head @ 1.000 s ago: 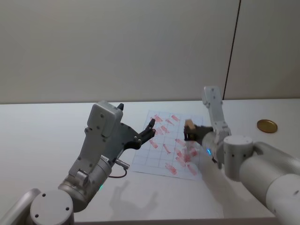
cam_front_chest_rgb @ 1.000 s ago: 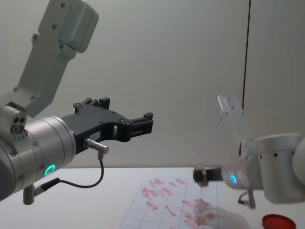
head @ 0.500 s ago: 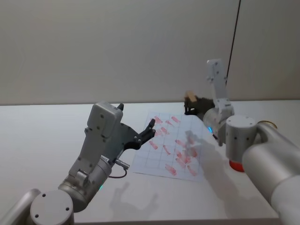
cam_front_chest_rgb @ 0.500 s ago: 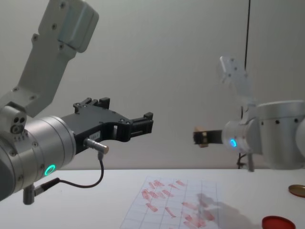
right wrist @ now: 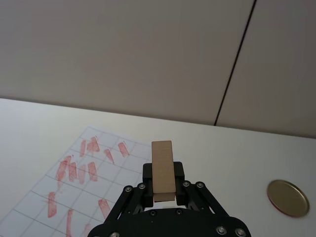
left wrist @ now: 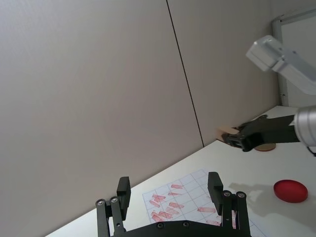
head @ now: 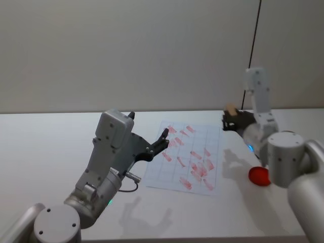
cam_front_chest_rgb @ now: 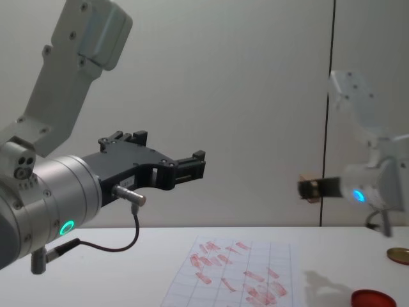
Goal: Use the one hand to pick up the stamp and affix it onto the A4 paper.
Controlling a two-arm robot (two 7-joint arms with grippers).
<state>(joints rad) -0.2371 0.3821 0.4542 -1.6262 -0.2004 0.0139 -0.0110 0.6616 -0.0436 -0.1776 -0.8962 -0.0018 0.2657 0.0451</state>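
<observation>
The stamp [right wrist: 162, 170] was held clamped in the right gripper [head: 232, 118], raised off the table beside the paper's [head: 212, 136] far right corner. The left gripper [left wrist: 170, 197] hung open, idle. For a clean print, the stamp should be lowered flat onto the paper.

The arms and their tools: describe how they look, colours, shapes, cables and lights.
Both arms are light grey with rounded, cylindrical joints and boxy link covers. Each ends in a black tool with two flat parallel fingers on bolted linkages: the left tool, the right tool. A thin black cable with a metal plug loops under the left wrist. A small cyan-green light glows on the left wrist, a blue one on the right.
</observation>
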